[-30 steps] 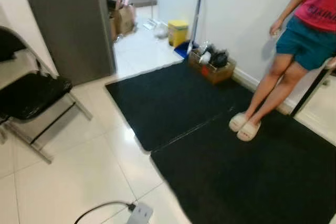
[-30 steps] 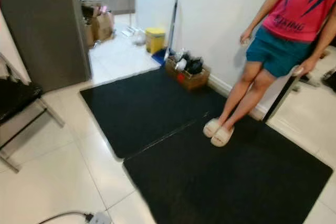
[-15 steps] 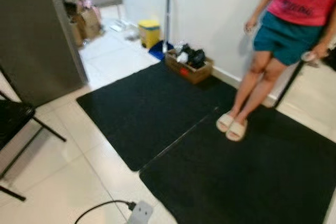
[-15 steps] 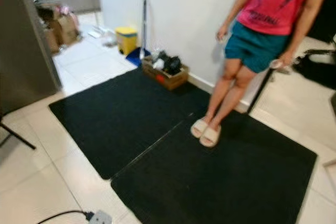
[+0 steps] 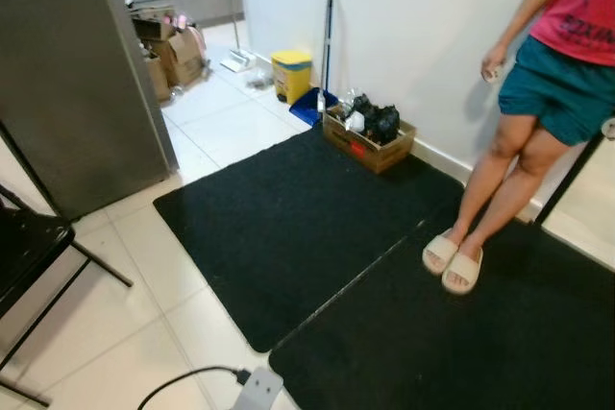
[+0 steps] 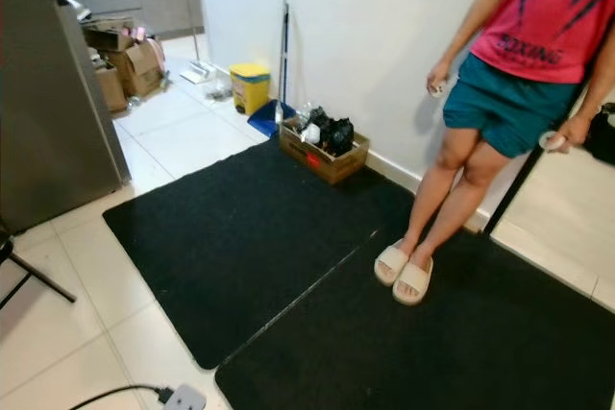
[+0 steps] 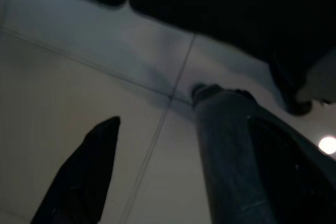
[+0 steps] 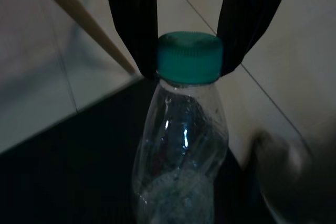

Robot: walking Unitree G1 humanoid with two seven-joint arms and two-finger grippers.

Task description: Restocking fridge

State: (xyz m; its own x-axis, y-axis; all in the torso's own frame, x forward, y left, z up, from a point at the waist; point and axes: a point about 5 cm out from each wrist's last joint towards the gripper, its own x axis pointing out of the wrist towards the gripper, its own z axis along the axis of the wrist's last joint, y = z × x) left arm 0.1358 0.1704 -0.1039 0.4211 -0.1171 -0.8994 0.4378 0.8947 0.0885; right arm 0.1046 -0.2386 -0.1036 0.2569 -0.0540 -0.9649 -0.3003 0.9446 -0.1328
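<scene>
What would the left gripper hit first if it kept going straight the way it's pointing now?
Most likely the pale tiled floor. The left gripper points down at bare tile with a grout line, and nothing stands in between. The dark mat edge lies farther on. The view is dim, so depth is uncertain.

clear plastic bottle (image 8: 181, 166) with green cap (image 8: 189, 57), cap pinched between black jaws
</scene>
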